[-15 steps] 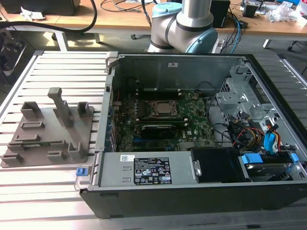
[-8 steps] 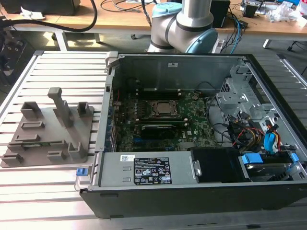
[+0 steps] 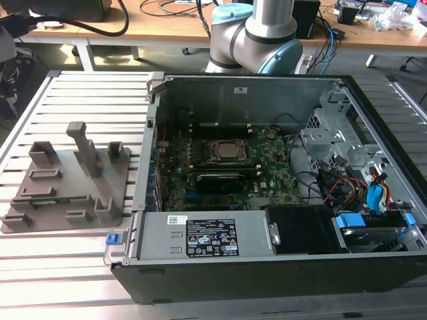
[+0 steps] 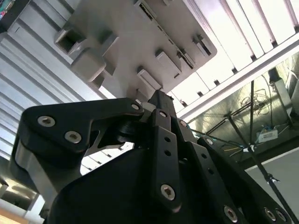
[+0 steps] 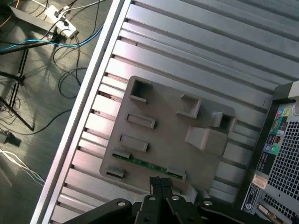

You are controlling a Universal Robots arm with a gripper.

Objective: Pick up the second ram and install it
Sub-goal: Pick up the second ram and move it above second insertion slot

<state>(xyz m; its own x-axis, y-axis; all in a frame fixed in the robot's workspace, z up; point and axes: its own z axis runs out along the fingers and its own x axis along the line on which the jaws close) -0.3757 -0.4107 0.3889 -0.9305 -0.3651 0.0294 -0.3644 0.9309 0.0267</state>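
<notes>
On the exterior view's left, a matte grey plastic plate (image 3: 63,177) with blocky ribs sits on a slatted metal table (image 3: 87,100). The ram (image 5: 145,163), a thin green stick, lies flat, lengthwise along the plate's edge. The black gripper (image 5: 161,182) hovers near it, clenched on nothing. An open computer case (image 3: 253,93) stands to the right of the plate.

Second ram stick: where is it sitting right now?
The second ram lies on the grey fixture plate, at the exterior view's left of the computer case.

Strong glare whitens the slatted table (image 4: 252,28) in the second wrist view.
</notes>
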